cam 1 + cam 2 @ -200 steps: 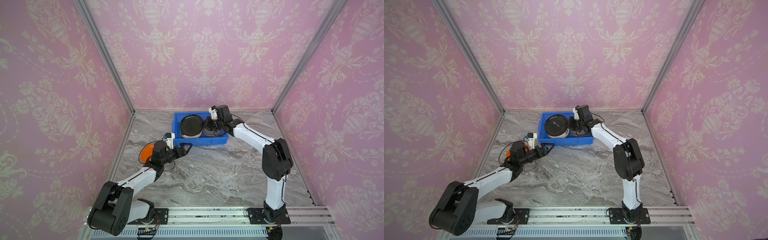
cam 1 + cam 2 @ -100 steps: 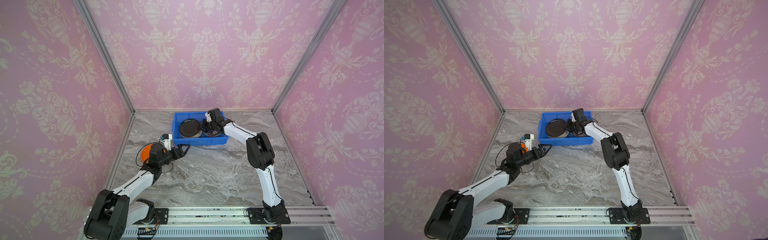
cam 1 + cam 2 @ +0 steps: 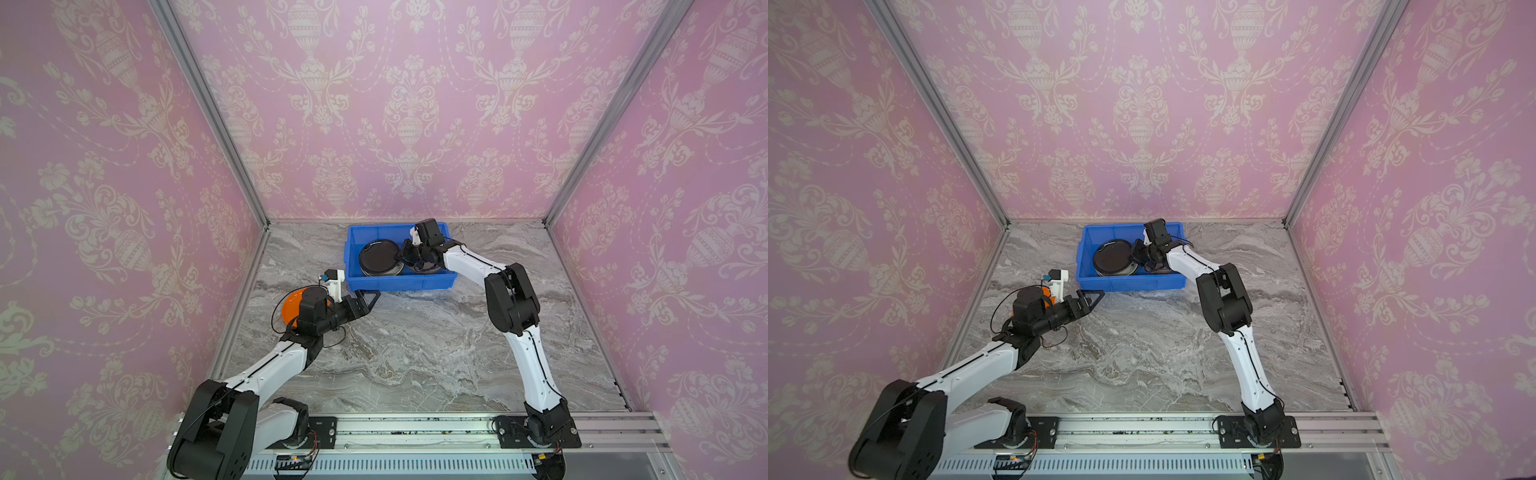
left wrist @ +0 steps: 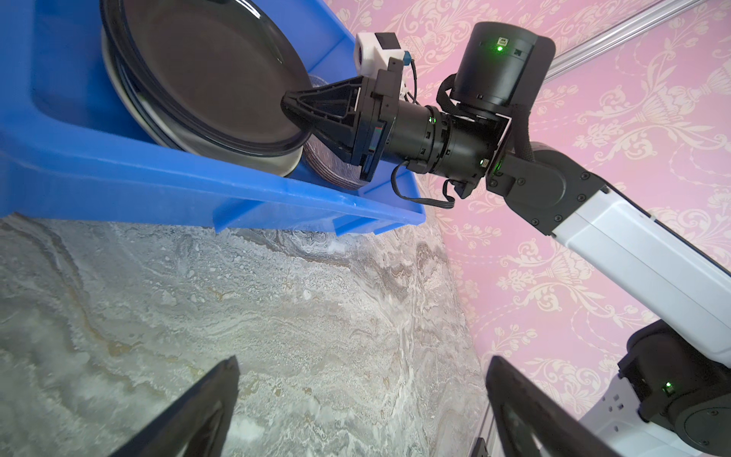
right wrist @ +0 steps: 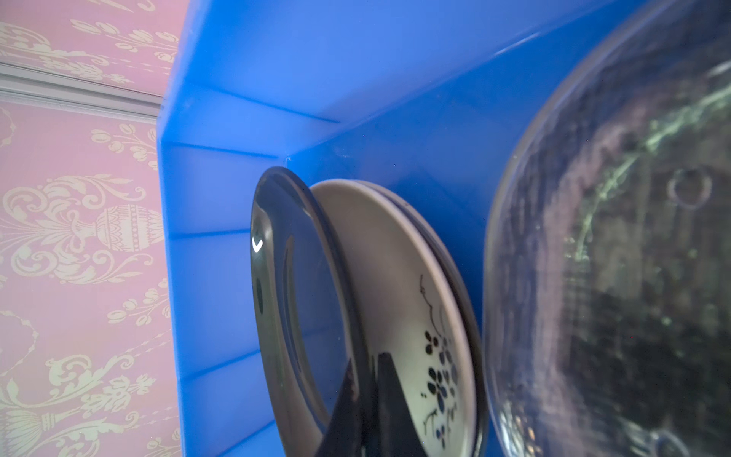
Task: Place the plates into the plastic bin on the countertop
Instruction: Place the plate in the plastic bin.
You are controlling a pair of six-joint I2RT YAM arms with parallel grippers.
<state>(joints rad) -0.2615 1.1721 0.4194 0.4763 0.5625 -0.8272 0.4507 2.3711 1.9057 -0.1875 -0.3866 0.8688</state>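
The blue plastic bin (image 3: 399, 286) (image 3: 1129, 284) stands at the back of the grey marble countertop (image 3: 415, 345). In its left half a black plate (image 3: 376, 259) (image 5: 285, 277) lies tilted on a cream plate with dark marks (image 5: 395, 269). My right gripper (image 3: 401, 257) (image 5: 368, 364) is shut on the black plate's rim. Textured glass plates (image 5: 613, 257) (image 4: 332, 170) fill the bin's right half. An orange plate (image 3: 291, 305) lies on the countertop, partly hidden under my left wrist. My left gripper (image 3: 368, 299) (image 4: 362, 360) hangs open and holds nothing, just off the bin's front left corner.
Pink patterned walls with metal corner posts close in the left, back and right sides. The left wall runs close beside the orange plate. My right forearm (image 4: 633, 253) reaches over the bin's right end. A metal rail (image 3: 415, 432) runs along the front edge.
The right gripper has lowered the black plate from a steeper tilt to nearly flat on the stack in the bin, and its elbow swung left. The left arm has barely moved.
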